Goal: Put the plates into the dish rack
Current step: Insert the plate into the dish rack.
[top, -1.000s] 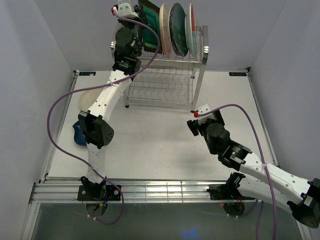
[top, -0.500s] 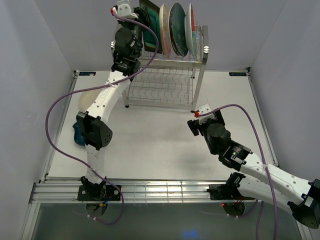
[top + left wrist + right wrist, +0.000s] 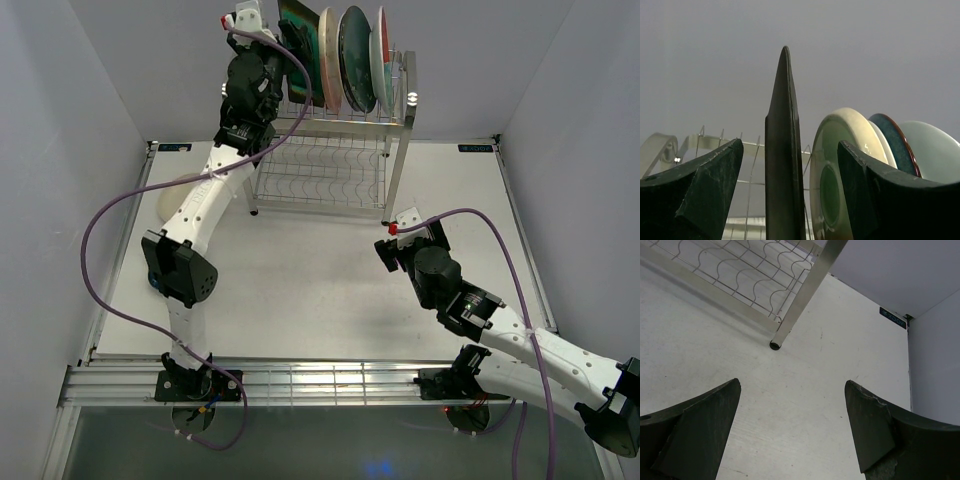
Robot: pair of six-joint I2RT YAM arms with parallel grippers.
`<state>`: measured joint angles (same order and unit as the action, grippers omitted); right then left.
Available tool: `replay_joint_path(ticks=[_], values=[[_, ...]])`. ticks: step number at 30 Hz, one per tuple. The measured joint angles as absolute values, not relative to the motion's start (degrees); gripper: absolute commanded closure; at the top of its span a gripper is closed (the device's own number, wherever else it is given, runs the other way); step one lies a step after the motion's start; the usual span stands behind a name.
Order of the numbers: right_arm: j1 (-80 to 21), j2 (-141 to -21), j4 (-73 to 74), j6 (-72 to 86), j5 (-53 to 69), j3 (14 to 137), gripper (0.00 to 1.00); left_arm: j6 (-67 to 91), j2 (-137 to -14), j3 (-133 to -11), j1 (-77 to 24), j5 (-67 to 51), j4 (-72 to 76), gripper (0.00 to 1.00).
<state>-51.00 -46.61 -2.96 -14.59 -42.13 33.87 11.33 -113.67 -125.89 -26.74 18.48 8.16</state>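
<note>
The left pincer (image 3: pixel 790 147) has spread apart and its elbow has swung leftward. The square green plate (image 3: pixel 782 100) stands edge-on in the top tier of the dish rack (image 3: pixel 330 150) with a gap on either side, so it looks released. The right pincer (image 3: pixel 790 390) hangs wide apart and empty over the desk (image 3: pixel 805 430).

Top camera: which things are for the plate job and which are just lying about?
For the job: shiny steel wire dish rack; square dark green plate racked inside the open left pincer; round ceramic plates beside it; cream round plate on the table.
Just lying about: purple cables; small dark corner labels.
</note>
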Motion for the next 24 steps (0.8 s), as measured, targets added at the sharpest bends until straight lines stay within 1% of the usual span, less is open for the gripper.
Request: replay_joint_path(ticks=[5,12,16,24], values=[[-51.0,-46.9,-3.0,-15.4,-42.3,33.9,0.10,13.3,-109.7,-121.1,-26.7,17.6,5.7,0.06],[-51.0,-47.0,-3.0,-16.5,-42.2,33.9,0.10,14.9,-103.2,-116.9,-26.7,17.5,2.4,0.04],[-51.0,-46.9,-3.0,-17.6,-41.8,33.9,0.10,16.4,-100.7,-117.2,-26.7,17.6,-0.1,0.02],[-50.7,-45.3,-3.0,-19.7,-40.7,33.8,0.10,18.5,-101.0,-123.6,-26.7,17.6,-10.1,0.03]])
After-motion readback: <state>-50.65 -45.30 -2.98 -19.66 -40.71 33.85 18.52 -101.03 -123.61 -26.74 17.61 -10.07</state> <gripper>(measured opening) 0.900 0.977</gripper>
